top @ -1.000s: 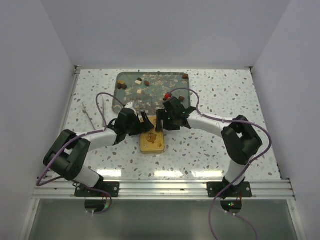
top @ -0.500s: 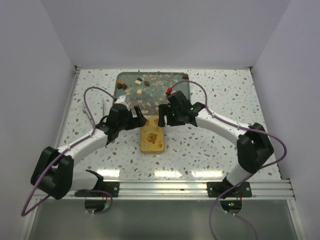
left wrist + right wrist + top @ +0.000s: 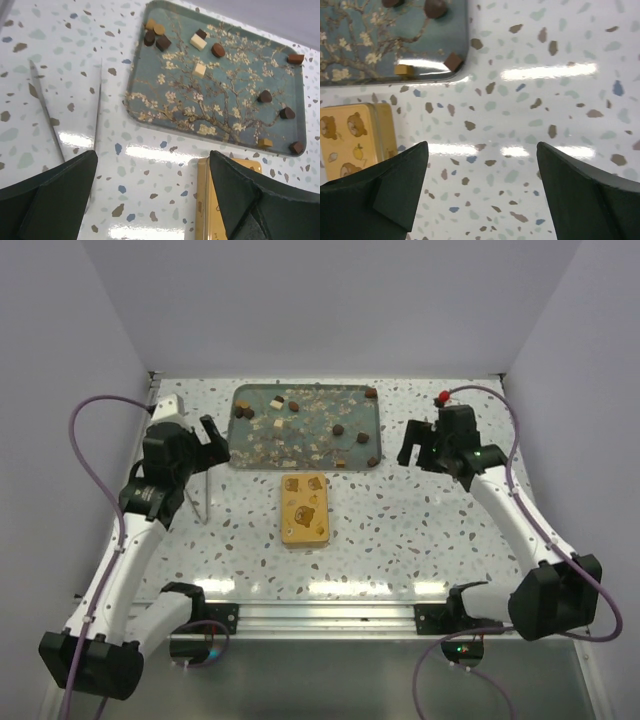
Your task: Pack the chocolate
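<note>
Left gripper (image 3: 152,195): jaws wide, holding nothing, off the left end of the tray (image 3: 131,90).
Right gripper (image 3: 482,190): jaws wide, holding nothing, off the tray's right end.
Chocolate (image 3: 199,42): dark and cream pieces scattered on the tray.
Tin (image 3: 305,508): just beside the tray's near edge.

A blossom-patterned teal tray (image 3: 235,75) lies on the speckled table (image 3: 400,530), with two thin pale strips (image 3: 97,107) to its left.

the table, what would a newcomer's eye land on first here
The blue blossom-patterned tray at the back of the table, with brown and cream chocolate pieces scattered over it. A gold tin sits just in front of it. The left gripper and right gripper hang open and empty, far apart at either side.
</note>
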You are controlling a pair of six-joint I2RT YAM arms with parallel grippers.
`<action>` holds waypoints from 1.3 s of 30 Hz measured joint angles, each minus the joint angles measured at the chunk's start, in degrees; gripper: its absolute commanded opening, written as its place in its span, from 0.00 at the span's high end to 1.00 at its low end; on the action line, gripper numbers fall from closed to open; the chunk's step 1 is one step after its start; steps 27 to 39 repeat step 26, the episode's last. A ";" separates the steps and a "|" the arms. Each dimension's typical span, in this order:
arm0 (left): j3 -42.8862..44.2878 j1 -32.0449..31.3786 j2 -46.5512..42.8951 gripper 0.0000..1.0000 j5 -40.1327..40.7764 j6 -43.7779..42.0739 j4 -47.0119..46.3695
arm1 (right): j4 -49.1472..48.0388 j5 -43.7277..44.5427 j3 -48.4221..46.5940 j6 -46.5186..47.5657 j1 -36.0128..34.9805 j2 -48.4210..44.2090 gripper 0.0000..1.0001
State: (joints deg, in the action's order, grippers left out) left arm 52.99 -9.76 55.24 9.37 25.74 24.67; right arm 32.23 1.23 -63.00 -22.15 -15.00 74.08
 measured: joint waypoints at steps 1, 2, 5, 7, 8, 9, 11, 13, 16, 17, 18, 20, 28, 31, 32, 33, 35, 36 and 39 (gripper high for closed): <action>1.51 0.87 -0.70 0.00 0.11 -0.63 1.27 | 0.74 0.31 0.24 0.74 1.36 -1.01 0.06; 2.71 1.66 -1.11 0.00 0.07 -1.14 2.19 | 1.51 0.74 0.42 1.64 3.10 -2.29 0.06; 6.21 3.98 -1.51 0.00 -0.22 -1.99 5.05 | 2.78 0.90 0.52 3.98 8.09 -6.49 0.06; 7.41 4.50 -1.22 0.00 -0.66 -2.56 6.75 | 3.43 1.09 0.52 5.20 10.38 -8.50 0.06; 7.78 4.52 -1.03 0.00 -1.01 -2.75 7.58 | 3.93 1.18 0.52 5.88 11.19 -9.44 0.06; 8.02 4.50 -0.79 0.00 -1.33 -2.86 8.31 | 4.22 1.20 0.52 6.27 11.45 -9.86 0.06; 8.66 4.50 -0.31 0.00 -1.66 -3.06 10.12 | 4.68 1.18 0.52 6.91 11.54 -10.43 0.06; 9.11 4.50 -0.07 0.00 -1.66 -3.72 11.43 | 5.01 0.92 0.52 7.19 11.54 -10.49 0.06; 9.77 4.50 -0.09 0.00 -1.62 -4.39 12.76 | 5.53 0.70 0.52 7.21 11.56 -10.47 0.05; 9.99 4.50 -0.11 0.00 -1.60 -4.57 12.96 | 5.60 0.68 0.52 7.21 11.56 -10.47 0.06; 10.21 4.50 -0.13 0.00 -1.57 -4.76 13.20 | 5.68 0.57 0.52 7.21 11.58 -10.47 0.06; 10.56 4.50 -0.20 0.00 -1.42 -5.33 13.64 | 5.79 0.48 0.52 7.21 11.58 -10.47 0.05; 10.93 4.50 -0.28 0.00 -0.98 -5.84 14.21 | 5.92 0.20 0.52 7.19 11.63 -10.34 0.05; 10.93 4.50 -0.28 0.00 -0.98 -5.84 14.21 | 5.92 0.20 0.52 7.19 11.63 -10.34 0.05; 10.93 4.50 -0.28 0.00 -0.98 -5.84 14.21 | 5.92 0.20 0.52 7.19 11.63 -10.34 0.05; 10.93 4.50 -0.28 0.00 -0.98 -5.84 14.21 | 5.92 0.20 0.52 7.19 11.63 -10.34 0.05; 10.93 4.50 -0.28 0.00 -0.98 -5.84 14.21 | 5.92 0.20 0.52 7.19 11.63 -10.34 0.05; 10.93 4.50 -0.28 0.00 -0.98 -5.84 14.21 | 5.92 0.20 0.52 7.19 11.63 -10.34 0.05; 10.93 4.50 -0.28 0.00 -0.98 -5.84 14.21 | 5.92 0.20 0.52 7.19 11.63 -10.34 0.05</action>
